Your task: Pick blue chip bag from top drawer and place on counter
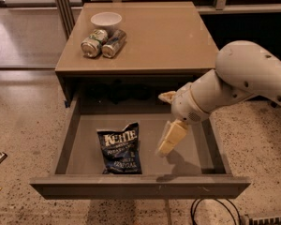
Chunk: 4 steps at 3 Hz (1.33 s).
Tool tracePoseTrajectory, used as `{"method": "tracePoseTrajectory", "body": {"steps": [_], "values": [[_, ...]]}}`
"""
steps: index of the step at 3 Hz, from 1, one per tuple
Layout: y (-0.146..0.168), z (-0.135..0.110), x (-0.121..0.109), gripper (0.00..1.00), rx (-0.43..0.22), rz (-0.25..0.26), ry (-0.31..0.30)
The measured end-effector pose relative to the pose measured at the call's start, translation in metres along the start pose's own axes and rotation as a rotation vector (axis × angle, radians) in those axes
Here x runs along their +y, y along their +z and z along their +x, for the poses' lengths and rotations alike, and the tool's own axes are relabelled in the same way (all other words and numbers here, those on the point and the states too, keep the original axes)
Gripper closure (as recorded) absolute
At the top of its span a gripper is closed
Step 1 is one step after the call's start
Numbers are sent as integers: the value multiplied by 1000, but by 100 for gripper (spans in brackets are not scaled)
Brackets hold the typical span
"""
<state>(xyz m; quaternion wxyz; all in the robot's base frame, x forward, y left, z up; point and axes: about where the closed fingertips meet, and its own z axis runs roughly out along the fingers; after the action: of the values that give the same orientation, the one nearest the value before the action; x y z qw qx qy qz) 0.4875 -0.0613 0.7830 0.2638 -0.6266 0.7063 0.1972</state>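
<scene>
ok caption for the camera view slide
Cream gripper over the open grey-brown top drawer, beside the crinkly navy Kettle chip bag on its floor.

1. Flat tan-beige square counter on top of the cabinet. At its 10 o'clock corner: small white round bowl. Touching the bowl at its 6 o'clock: two silver-green drink cans on their sides, side by side.
2. Wide shallow grey-brown top drawer stands open at 6 o'clock of the counter.
3. Crinkly dark navy blue chip bag, white "Kettle" lettering, lies flat on the drawer floor toward 7 o'clock, near the front panel.
4. White robot arm enters from 3 o'clock.
5. Pale yellow two-finger gripper hangs over the drawer at 3 o'clock of the bag, apart from it, fingers spread.
</scene>
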Motion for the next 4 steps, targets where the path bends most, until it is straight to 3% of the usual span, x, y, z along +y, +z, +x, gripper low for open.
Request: {"method": "tracePoseTrajectory", "body": {"steps": [2,4], "values": [[93,-18,0,0,-69,-149,-150],[149,-25,8,0,-49,-242,-343]]}}
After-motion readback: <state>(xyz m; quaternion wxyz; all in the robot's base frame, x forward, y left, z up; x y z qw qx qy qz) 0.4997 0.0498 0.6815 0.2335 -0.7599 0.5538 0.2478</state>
